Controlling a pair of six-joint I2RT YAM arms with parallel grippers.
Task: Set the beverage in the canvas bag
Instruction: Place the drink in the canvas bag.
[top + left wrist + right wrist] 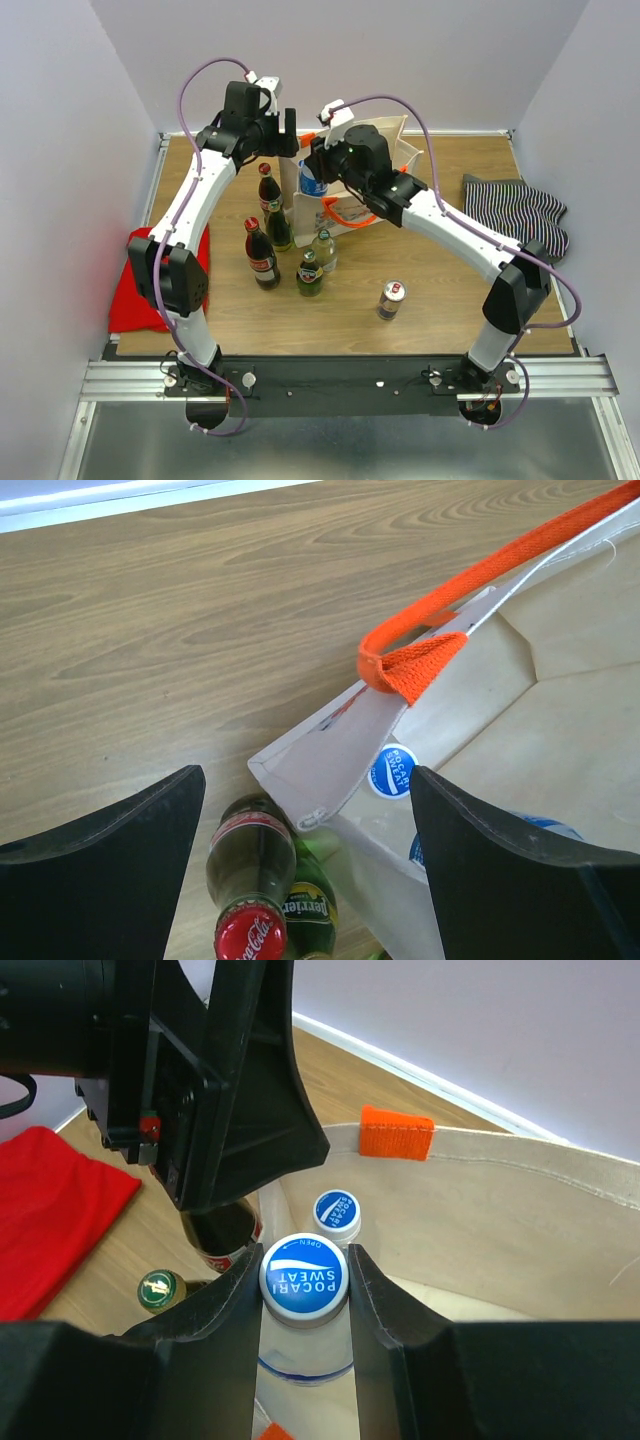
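The right gripper (pixel 303 1292) is pinching a Pocari Sweat bottle (pixel 303 1278) just under its blue cap, one dark finger pressed against each side of the neck, and the bottle stands upright in that grip. In the overhead view the bottle sits at the left edge of the cream canvas bag (pixel 395 150), which stands open in the upper middle of the wooden table (pixel 440 300). From the wrist view it looks to be inside the bag's mouth, though the fingers hide its lower part, so I can't say whether it rests on the bottom. A second Pocari Sweat bottle (pixel 337 1211) stands just behind it, inside the bag near the corner of the rim. The orange tab (pixel 397 1132) sticks up from the far rim in the upper middle of that frame. The left gripper (pixel 305 780) hangs above the bag's left corner with its fingers spread wide and nothing between them; the rim and an orange handle (pixel 480 570) lie below it. Just outside that corner stand a Coca-Cola bottle (pixel 250 880) and a green Perrier bottle (pixel 310 905), side by side. Further down the overhead frame a can (pixel 391 299) stands alone, a red cloth (pixel 135 300) lies at the left edge and a striped cloth (pixel 520 215) at the right.
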